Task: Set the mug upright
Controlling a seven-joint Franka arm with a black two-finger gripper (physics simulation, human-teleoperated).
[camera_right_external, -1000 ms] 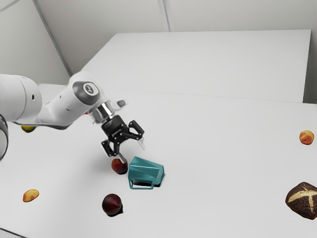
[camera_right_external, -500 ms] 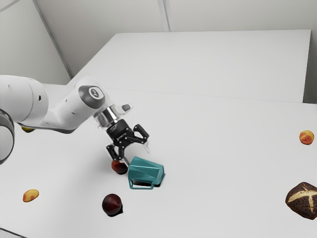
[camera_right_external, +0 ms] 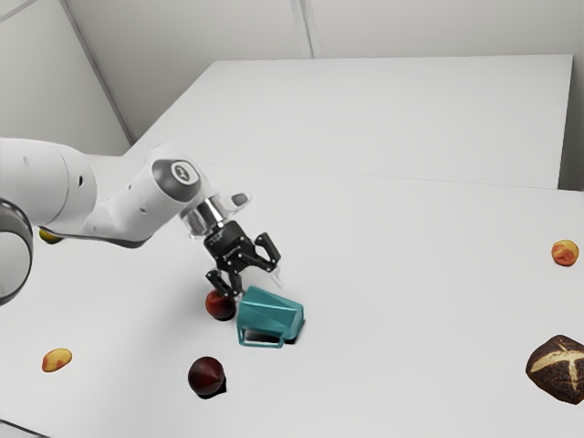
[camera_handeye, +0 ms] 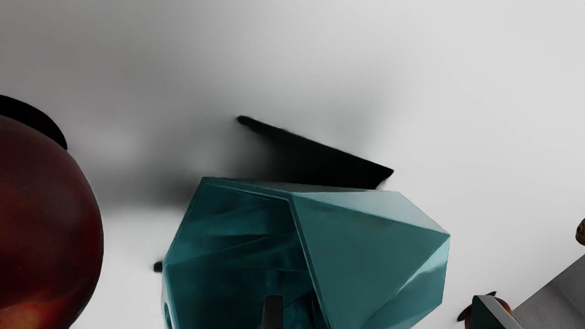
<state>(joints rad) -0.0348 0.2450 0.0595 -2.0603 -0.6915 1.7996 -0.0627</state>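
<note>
The table [camera_right_external: 411, 274] bears one toppled mug [camera_right_external: 270, 316] and two dark-red fruits [camera_right_external: 207, 376], one pincer [camera_right_external: 259, 286] gaping empty.

Plain room, pale walls [camera_right_external: 438, 27]

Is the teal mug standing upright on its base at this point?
No, the teal mug is tipped over on its side, its mouth toward the exterior view's left.

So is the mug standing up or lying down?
Lying down. The teal mug is on its side: in the wrist view its open mouth faces sideways, not up.
</note>
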